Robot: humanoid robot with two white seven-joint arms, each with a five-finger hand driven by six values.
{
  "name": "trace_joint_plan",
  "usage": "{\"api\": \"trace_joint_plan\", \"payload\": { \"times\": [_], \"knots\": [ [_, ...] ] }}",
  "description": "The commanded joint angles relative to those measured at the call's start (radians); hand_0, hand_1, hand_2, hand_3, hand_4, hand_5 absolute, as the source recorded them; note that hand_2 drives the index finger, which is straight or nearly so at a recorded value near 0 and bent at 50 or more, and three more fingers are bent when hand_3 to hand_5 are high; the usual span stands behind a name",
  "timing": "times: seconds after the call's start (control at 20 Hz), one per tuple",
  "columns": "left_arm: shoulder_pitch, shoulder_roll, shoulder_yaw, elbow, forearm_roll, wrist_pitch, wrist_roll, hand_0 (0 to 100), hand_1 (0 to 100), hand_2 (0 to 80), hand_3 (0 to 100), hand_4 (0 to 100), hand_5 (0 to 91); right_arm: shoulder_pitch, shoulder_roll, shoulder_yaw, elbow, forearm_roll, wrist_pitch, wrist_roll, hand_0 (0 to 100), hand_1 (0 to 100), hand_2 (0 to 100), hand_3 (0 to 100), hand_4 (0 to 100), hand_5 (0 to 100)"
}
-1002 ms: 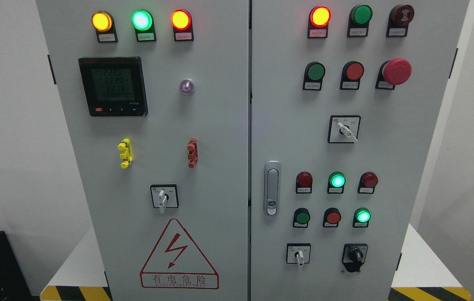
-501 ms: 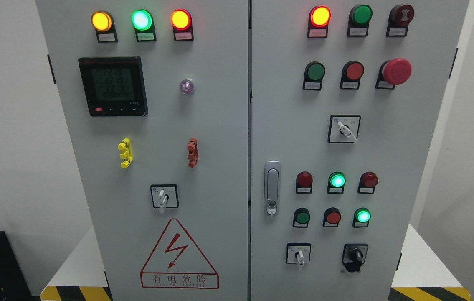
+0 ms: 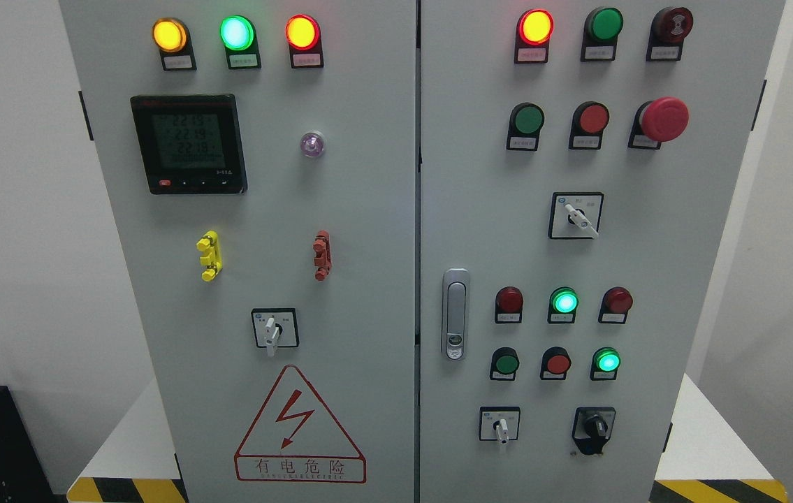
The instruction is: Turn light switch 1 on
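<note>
Nothing in view has moved since earlier; neither of my hands shows, so I cannot tell their fingers' state or which is nearer the cabinet (image 3: 368, 209).

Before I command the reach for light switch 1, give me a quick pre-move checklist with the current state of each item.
1. Robot hand visible in head view: not ok, neither arm shows.
2. Cabinet powered: ok, meter display is lit, and so is the green lamp on the right door.
3. Switch 1 identified: cannot tell, label print too small; candidates are the green button, red button and lit green button.
4. Path to that row clear: ok, nothing in front of the panel.
5. Emergency stop left untouched: ok, well above that row.
6. Door handle closed: ok, lies flush.
</note>
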Motion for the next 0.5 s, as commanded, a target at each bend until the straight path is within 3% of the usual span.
{"api": "trace_joint_plan", "payload": {
  "times": [0.0, 0.3, 0.45],
  "knots": [
    [-0.040, 0.011, 0.007, -0.293, 0.024, 0.005, 0.007, 49, 59, 25.8, 50, 56, 36.7, 0.000, 0.000, 0.000, 0.000, 0.001, 0.000, 0.000, 30, 0, 0, 0, 0, 0],
    [-0.099, 0.010, -0.048, -0.355, 0.013, 0.025, 0.039, 45, 67, 27.8, 55, 62, 46.5, 0.000, 0.000, 0.000, 0.000, 0.001, 0.000, 0.000, 30, 0, 0, 0, 0, 0],
    [-0.130, -0.001, -0.089, -0.405, 0.010, 0.087, 0.063, 43, 67, 29.1, 56, 64, 49.1, 0.000, 0.000, 0.000, 0.000, -0.001, 0.000, 0.000, 30, 0, 0, 0, 0, 0]
  ]
}}
